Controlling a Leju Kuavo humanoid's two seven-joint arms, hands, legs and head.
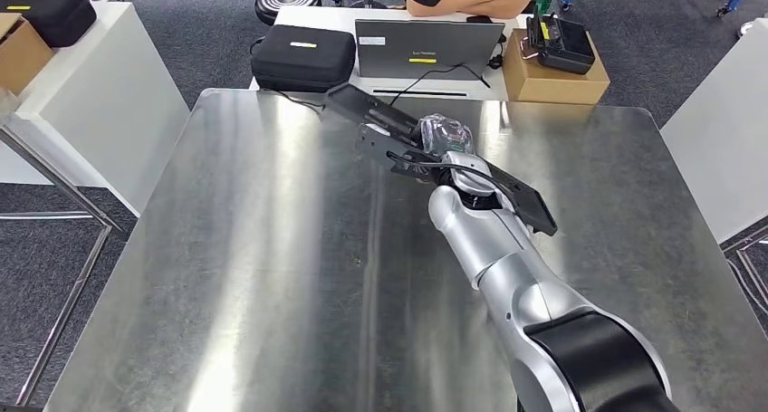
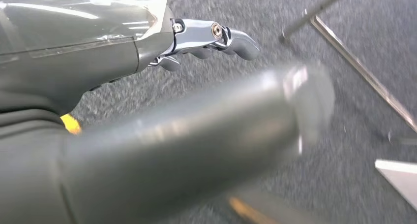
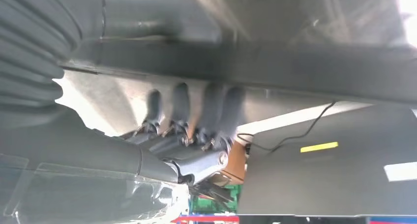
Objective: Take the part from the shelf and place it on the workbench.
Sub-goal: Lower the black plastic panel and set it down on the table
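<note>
Brushed steel fills most of the head view: the broad, reflective metal surface (image 1: 272, 276) of the workbench, streaked with glare, carrying the robot's silver right arm, which reaches in from below toward the far edge. At the end of that arm the right hand (image 1: 398, 136) lies low over the surface with its dark fingers (image 1: 362, 104) stretched forward, and clear, crinkled plastic is wrapped around the hand near the far middle of the surface; whether the fingers are clamped on the long black object there or merely lie alongside cannot be told. In the right wrist view the same fingers (image 3: 196, 135) show close beside the long black object. Beyond the far edge stands a white table (image 1: 317, 18) holding a black zippered case (image 1: 302, 57), an upright grey laptop (image 1: 427, 48) with a cable trailing from it, and a brown cardboard box (image 1: 552, 79) topped by a black device (image 1: 561, 43). A seated person's folded arms (image 1: 457, 3) rest behind the laptop. Another white table (image 1: 100, 95) stands to the left with a second black case (image 1: 50, 12). Grey carpet (image 1: 54, 249) covers the floor. The left hand (image 2: 147, 42) hangs over that carpet, its metal fingers (image 2: 216, 37) stretched open, holding nothing.
</note>
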